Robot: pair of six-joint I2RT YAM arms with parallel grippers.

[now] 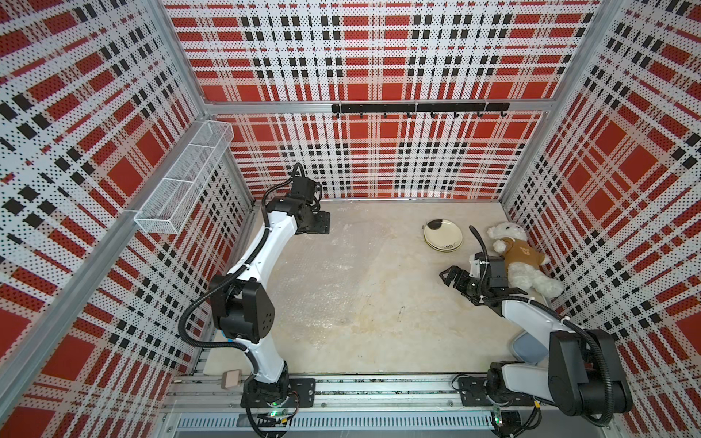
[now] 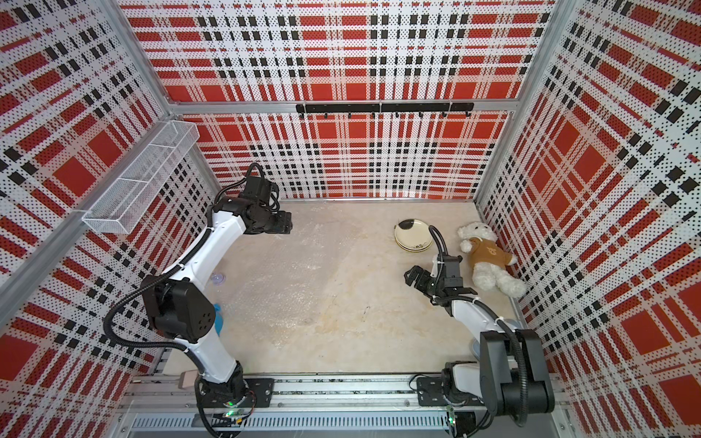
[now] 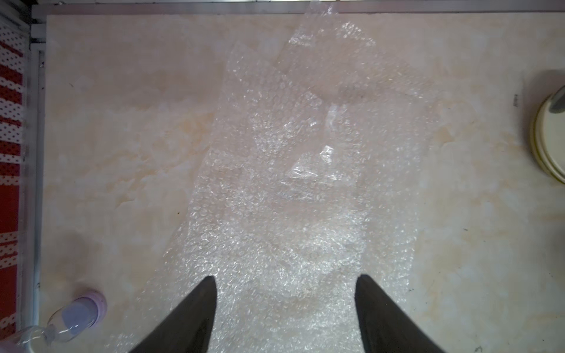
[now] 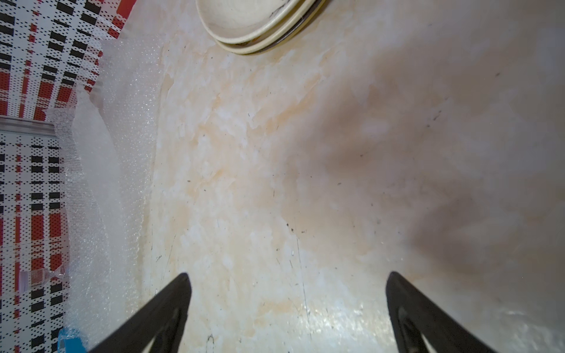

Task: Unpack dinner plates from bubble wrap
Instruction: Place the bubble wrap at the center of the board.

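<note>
Cream dinner plates [image 1: 443,236] lie stacked and bare at the back right of the table, seen in both top views [image 2: 413,237] and at the edge of both wrist views [image 3: 550,137] [image 4: 253,27]. Clear bubble wrap [image 3: 290,183] is spread flat on the table's left-middle part [image 1: 326,280]. My left gripper [image 3: 286,279] hangs open above the wrap's far end, near the back left corner [image 1: 323,223], holding nothing. My right gripper [image 4: 287,276] is open over bare table, a little in front of the plates [image 1: 449,275].
A white teddy bear [image 1: 519,261] in a brown shirt lies against the right wall beside my right wrist. A lilac hourglass [image 3: 76,318] lies by the left wall. A wire basket [image 1: 182,178] hangs on the left wall, a black hook rail [image 1: 417,108] on the back wall.
</note>
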